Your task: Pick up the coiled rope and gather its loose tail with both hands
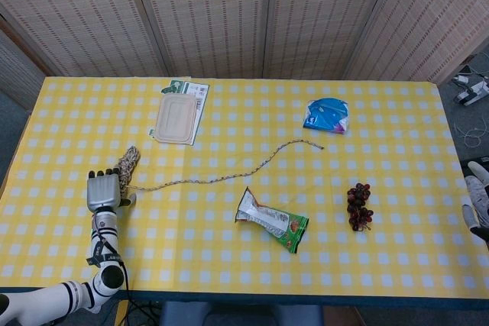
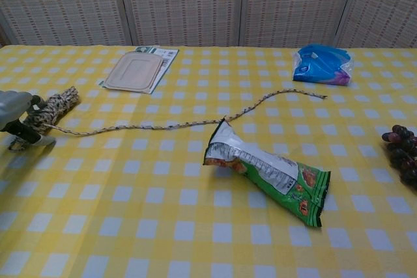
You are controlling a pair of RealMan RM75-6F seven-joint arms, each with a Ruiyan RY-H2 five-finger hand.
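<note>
Table w/ yellow-and-white checked cloth (image 1: 229, 265), contents left to right:

1. Left hand (image 1: 102, 191), silver w/ black fingers, near left edge, toward the front. Fingers wrapped on the near end of item 2; it grips the bundle. In chest view the hand (image 2: 14, 116) shows at the frame's left margin, bundle end pinned under it.
2. Speckled beige-and-brown coiled rope (image 1: 127, 163), short tight bundle, lying on the cloth by the left edge, near end in left hand, far end pointing toward the back. Chest view: bundle (image 2: 53, 108) low on the cloth; can't tell if lifted.
3. Loose tail of the rope (image 1: 229, 175), thin, one strand, runs from the bundle right across the table middle, curving up to a free end near centre-right. Lies flat, not held.
4. Beige rectangular lidded tray (image 1: 175, 117) on a green-and-white printed sheet (image 1: 197, 94), back-left area.
5. Green-and-silver opened snack packet (image 1: 273, 220), centre, toward front edge; just beside the tail, not touching.
6. Blue plastic bag (image 1: 327, 114), back-right area.
7. Dark red bunch of grapes (image 1: 358, 205), right side, mid-depth.
8. Right hand (image 1: 477, 204), white/grey, off the right edge of the table, cut by frame. Holds nothing seen; open or closed: can't tell.
</note>
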